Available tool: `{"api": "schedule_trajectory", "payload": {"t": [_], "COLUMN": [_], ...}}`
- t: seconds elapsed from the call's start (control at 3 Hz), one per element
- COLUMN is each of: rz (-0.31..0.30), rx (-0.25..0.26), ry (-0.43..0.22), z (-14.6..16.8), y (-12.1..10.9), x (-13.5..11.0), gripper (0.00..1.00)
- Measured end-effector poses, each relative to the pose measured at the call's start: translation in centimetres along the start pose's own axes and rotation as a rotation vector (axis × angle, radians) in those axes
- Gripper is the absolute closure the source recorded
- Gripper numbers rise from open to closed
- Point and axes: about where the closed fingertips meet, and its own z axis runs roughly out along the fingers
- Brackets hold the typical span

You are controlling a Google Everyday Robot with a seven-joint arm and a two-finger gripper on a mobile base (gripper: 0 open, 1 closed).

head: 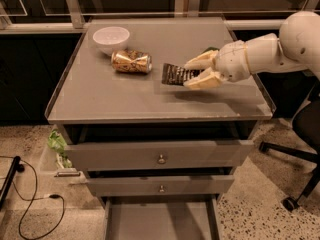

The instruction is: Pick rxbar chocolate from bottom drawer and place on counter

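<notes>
My gripper (pixel 191 74) reaches in from the right over the counter (pixel 125 101) and is shut on the rxbar chocolate (pixel 175 75), a flat black wrapper with white print. The bar sticks out to the left of the fingers (pixel 200 61) and hangs just above the counter's middle, right of the can. The bottom drawer (pixel 160 221) stands pulled open at the frame's lower edge, and its grey floor shows nothing on it.
A gold can (pixel 131 61) lies on its side on the counter, left of the bar. A white bowl (pixel 111 38) stands at the back left. A green sponge (pixel 210 49) is mostly hidden behind my gripper. Two knobbed drawers (pixel 161 156) are closed. Cables lie on the floor at left.
</notes>
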Motion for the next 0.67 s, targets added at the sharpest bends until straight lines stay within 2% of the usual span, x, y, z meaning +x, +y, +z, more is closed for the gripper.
{"api": "schedule_trajectory", "payload": {"t": [0.67], "rz": [0.15], "rx": [0.064], "ry": [0.125], "z": [1.6], "y": [-2.5], "x": [2.2], "gripper": [1.0]}}
